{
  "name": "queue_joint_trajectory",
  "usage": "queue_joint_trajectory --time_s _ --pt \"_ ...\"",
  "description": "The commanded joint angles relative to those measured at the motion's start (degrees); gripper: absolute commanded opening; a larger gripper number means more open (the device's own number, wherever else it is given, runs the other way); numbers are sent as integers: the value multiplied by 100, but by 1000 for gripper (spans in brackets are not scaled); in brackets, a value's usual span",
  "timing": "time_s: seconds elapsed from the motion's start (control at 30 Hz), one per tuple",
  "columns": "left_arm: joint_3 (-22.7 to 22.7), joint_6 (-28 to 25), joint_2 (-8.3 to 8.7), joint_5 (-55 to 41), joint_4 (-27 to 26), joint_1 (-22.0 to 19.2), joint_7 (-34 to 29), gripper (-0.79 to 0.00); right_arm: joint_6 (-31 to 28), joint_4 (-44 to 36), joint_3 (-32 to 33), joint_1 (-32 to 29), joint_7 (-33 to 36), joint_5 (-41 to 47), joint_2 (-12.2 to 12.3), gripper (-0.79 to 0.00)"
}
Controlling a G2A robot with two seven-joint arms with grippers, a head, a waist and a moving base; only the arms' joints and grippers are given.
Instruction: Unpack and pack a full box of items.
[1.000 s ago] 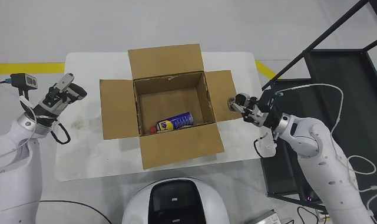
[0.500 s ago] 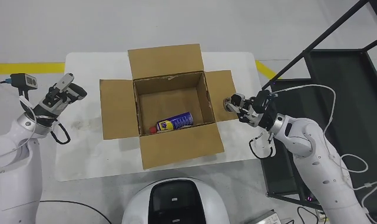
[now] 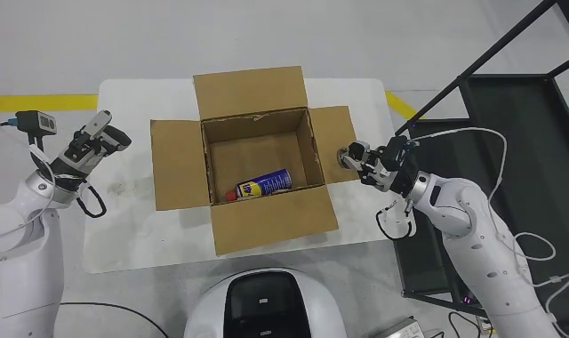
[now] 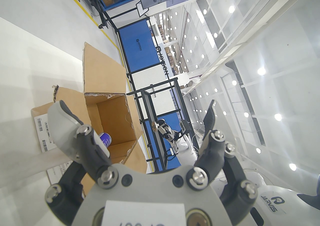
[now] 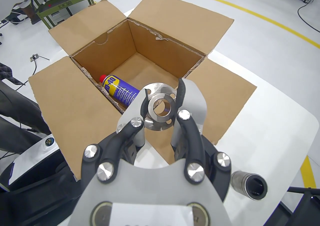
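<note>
The box (image 3: 258,153) sits in the middle of the table (image 3: 133,240) with all four flaps folded out flat. A spray can (image 3: 264,185) lies on its side on the box floor against the near wall, red cap toward the near-left corner. Just outside the box, over its right flap, the right gripper (image 3: 354,153) is clamped on a metal flange (image 3: 343,156) and holds it in the air.

A second ago that gripper and its flange hung nearer the table's right edge. They have since come in over the flap toward the box opening, and are still moving. The can, the box and the left arm are where they were.

The left gripper (image 3: 107,135) is raised beyond the table's left edge, its fingers spread wide with nothing between them.

From the right wrist you get the flange (image 5: 160,108) face on, with its round bore and bolt holes, pinched by its raised collar between the two fingers. You also get a short steel sleeve (image 5: 248,183) lying on the table by its right edge. The left wrist view adds white labels (image 4: 45,132) on the box's outer left side and the can's blue end (image 4: 106,138) inside the box.
</note>
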Motion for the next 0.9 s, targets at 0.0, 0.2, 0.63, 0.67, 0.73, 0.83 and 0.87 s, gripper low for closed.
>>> queue_joint_trajectory --time_s 0.0,0.2,0.63,0.67,0.73,0.83,0.87 --pt "0 0 0 0 0 0 0 0 20 -14 -89 153 36 -53 -10 -785" --pt "0 0 0 0 0 0 0 0 -149 497 -1052 1569 262 -65 -147 -785" --pt "0 0 0 0 0 0 0 0 -458 2471 -3790 4321 421 -551 -904 -785" --pt "0 0 0 0 0 0 0 0 -478 2566 -3937 4420 387 -591 -962 -785" --pt "0 0 0 0 0 0 0 0 -479 2725 -4215 4629 412 -825 -1070 -785" --pt "0 0 0 0 0 0 0 0 -464 2946 -4561 4883 366 -1047 -1229 -785" --pt "0 0 0 0 0 0 0 0 -461 3011 -4667 4965 362 -1136 -1280 -785"
